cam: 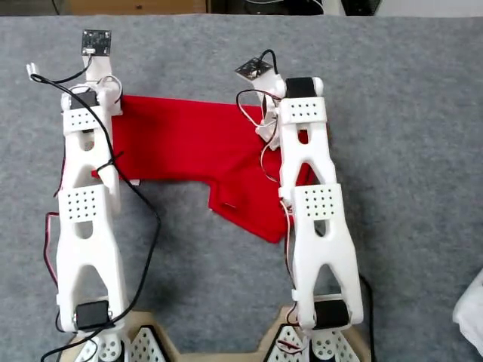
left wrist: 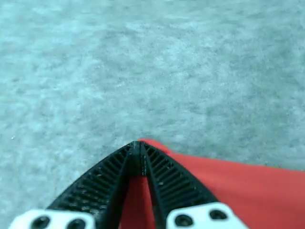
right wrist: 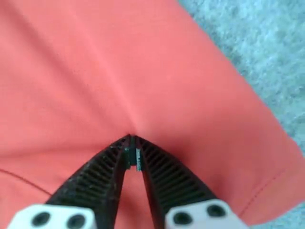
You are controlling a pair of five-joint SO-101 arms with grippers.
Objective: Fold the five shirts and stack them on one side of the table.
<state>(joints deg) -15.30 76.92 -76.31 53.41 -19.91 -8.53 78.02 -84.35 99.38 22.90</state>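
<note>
Left tool [left wrist: 140, 153], upper left in the high view: jaws pressed together, pinching a corner of the red shirt [cam: 181, 143]. The shirt lies centre-frame between the arms. Right tool [right wrist: 132, 155]: jaws closed on a pinch of fabric. Probably paired grips for one fold. Counter [cam: 407, 151]: grey felt, with an unidentified white item [cam: 472, 311] at the lower right edge.

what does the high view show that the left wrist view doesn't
High view, not left wrist: the left arm and right arm, most of the red shirt, and a white cloth at the table's edge. Left wrist, not high: the left gripper up close, its black ribbed tips closed on a corner of the shirt. Both: the red shirt lying on the grey table cover.
</note>
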